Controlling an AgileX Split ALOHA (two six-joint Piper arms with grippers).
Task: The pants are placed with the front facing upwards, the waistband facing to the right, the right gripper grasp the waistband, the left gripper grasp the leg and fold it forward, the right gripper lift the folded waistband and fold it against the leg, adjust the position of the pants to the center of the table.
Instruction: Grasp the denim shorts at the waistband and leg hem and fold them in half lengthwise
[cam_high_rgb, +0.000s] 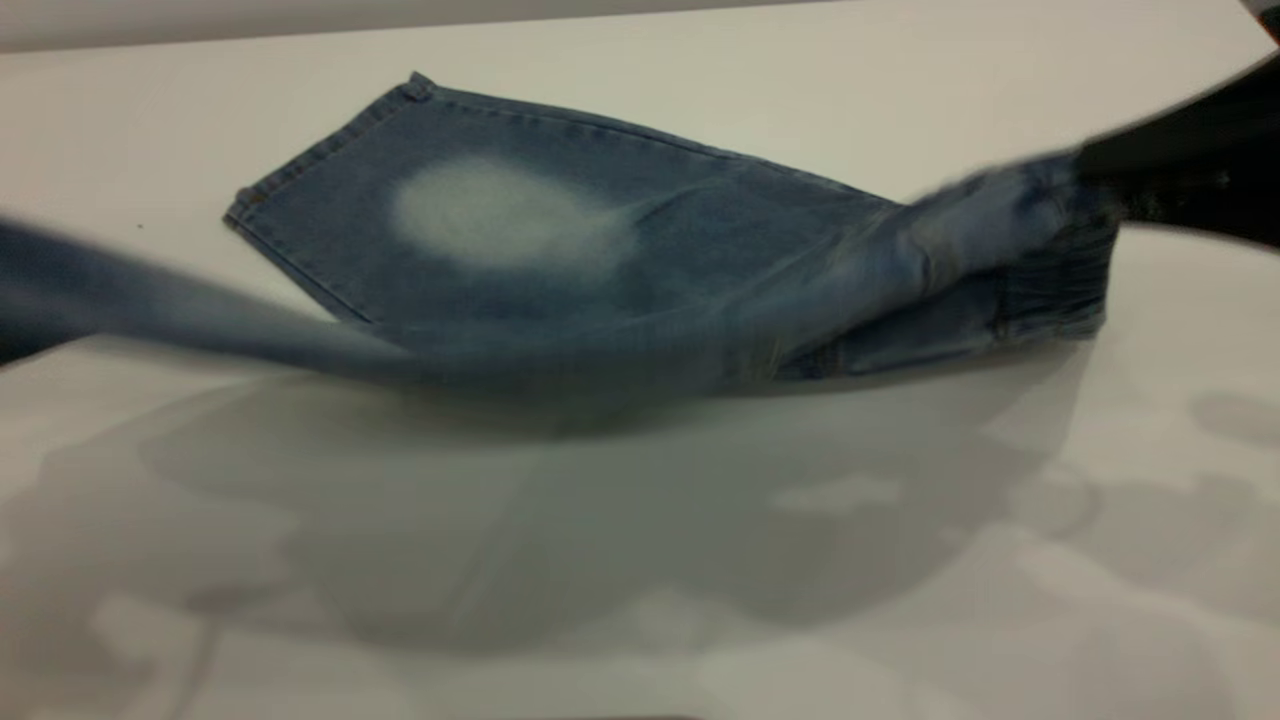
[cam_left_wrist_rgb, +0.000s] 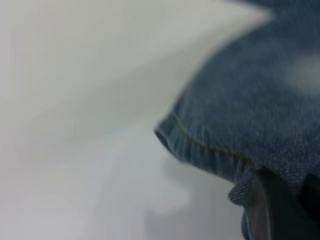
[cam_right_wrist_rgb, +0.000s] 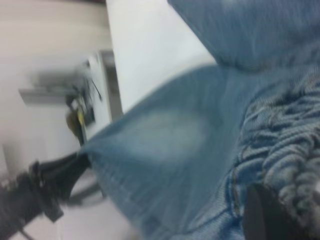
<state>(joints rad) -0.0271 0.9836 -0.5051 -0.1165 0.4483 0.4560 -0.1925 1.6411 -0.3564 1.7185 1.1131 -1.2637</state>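
The blue denim pants (cam_high_rgb: 560, 230) lie across the table (cam_high_rgb: 640, 560). One leg rests flat at the back, showing its pale oval. The near leg (cam_high_rgb: 200, 320) is raised off the table and stretched out past the left edge of the exterior view. My left gripper (cam_left_wrist_rgb: 280, 200) is shut on that leg beside its stitched hem (cam_left_wrist_rgb: 200, 145); the right wrist view shows it far off (cam_right_wrist_rgb: 75, 167) at the leg's end. On the right, my right gripper (cam_high_rgb: 1180, 160) is shut on the ruffled waistband (cam_high_rgb: 1040, 290) and holds it lifted. One of its fingers (cam_right_wrist_rgb: 265, 220) presses into the gathers (cam_right_wrist_rgb: 285, 150).
The table's far edge (cam_high_rgb: 400, 30) runs along the back of the exterior view. Past the table's edge in the right wrist view stands some equipment with cables (cam_right_wrist_rgb: 80, 110). The pants' shadow (cam_high_rgb: 560, 480) falls on the bare front part of the table.
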